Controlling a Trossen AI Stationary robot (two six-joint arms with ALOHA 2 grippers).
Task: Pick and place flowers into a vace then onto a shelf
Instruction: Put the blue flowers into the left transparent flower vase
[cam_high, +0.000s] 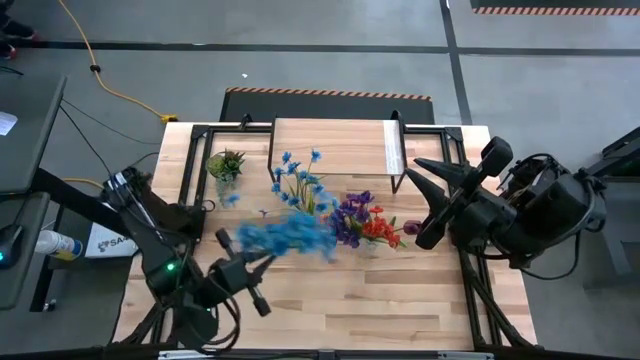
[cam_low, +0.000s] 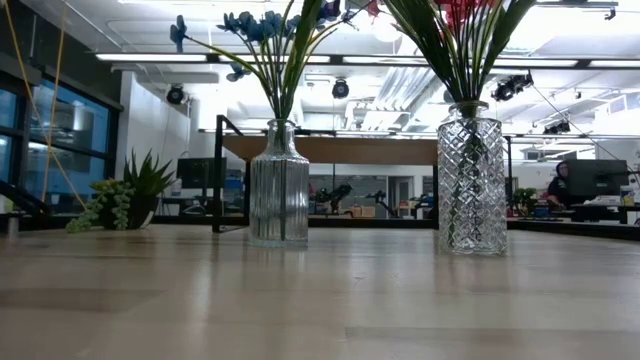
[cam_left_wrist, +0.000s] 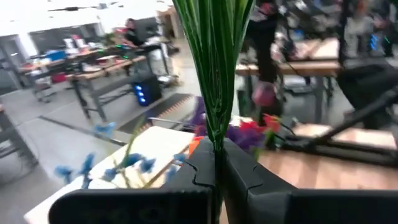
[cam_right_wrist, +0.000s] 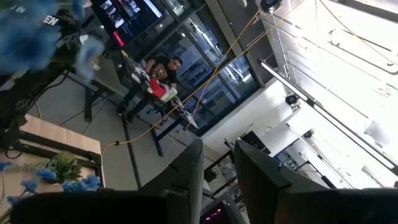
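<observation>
**Left claw has a blue bunch by the stems, both vases already stocked**

The left gripper (cam_left_wrist: 216, 163) is clenched tight on the green stems (cam_left_wrist: 214, 74), low down. I'd guess that's so the blue bunch (cam_high: 288, 237) hangs free and the stem ends can drop into a neck. The bunch hovers over mid-table, just beside the blue-flower vase (cam_low: 279, 185) and the red-and-purple vase (cam_low: 471, 180). The right gripper (cam_right_wrist: 217, 165) waits at the right side with its fingers parted and nothing between them. The shelf (cam_high: 330, 147) sits along the far edge with its top bare. The near strip of table (cam_high: 350, 300) is open, but the potted plant (cam_high: 226, 164) crowds the far left.
</observation>
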